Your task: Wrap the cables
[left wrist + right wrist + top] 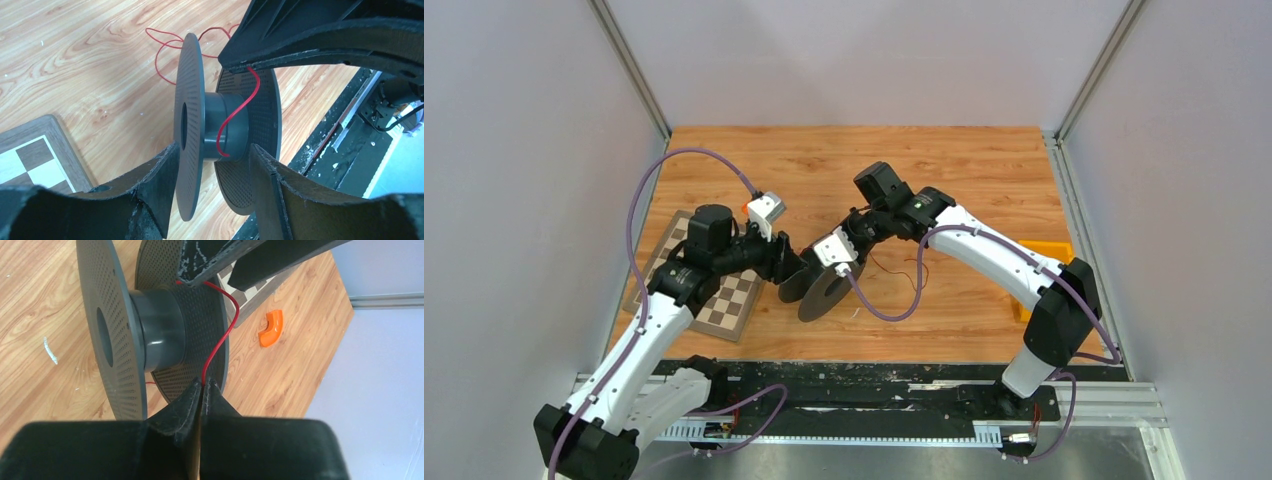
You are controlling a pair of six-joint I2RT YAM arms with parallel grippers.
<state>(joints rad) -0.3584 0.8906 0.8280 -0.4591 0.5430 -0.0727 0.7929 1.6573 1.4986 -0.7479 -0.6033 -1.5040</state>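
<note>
From above, the left claw [792, 272] is open at a black spool [824, 290] standing on edge on the table [944, 170], just right of a chessboard [724, 305]. The right claw [852, 262] sits against the spool's far side, and thin wire [894, 268] trails loose on the wood beside it. An orange block [1049, 250] lies at the right edge. In the left wrist view, the left claw [214, 150] is partly open at the spool [190, 100], one finger [160, 185] outside the near flange and the other [270, 185] against the far one. The right claw [245, 64] is clenched on the red wire [227, 120], which curves down across the hub [212, 115]. More wire lies in loops [165, 40] on the table behind. In the right wrist view, the right claw [202, 385] is pressed tight on the wire [222, 342], which rises past the far flange to the left claw's finger [210, 260]. The hub [160, 325] is almost bare. A curved orange piece [271, 327] lies beyond.
</note>
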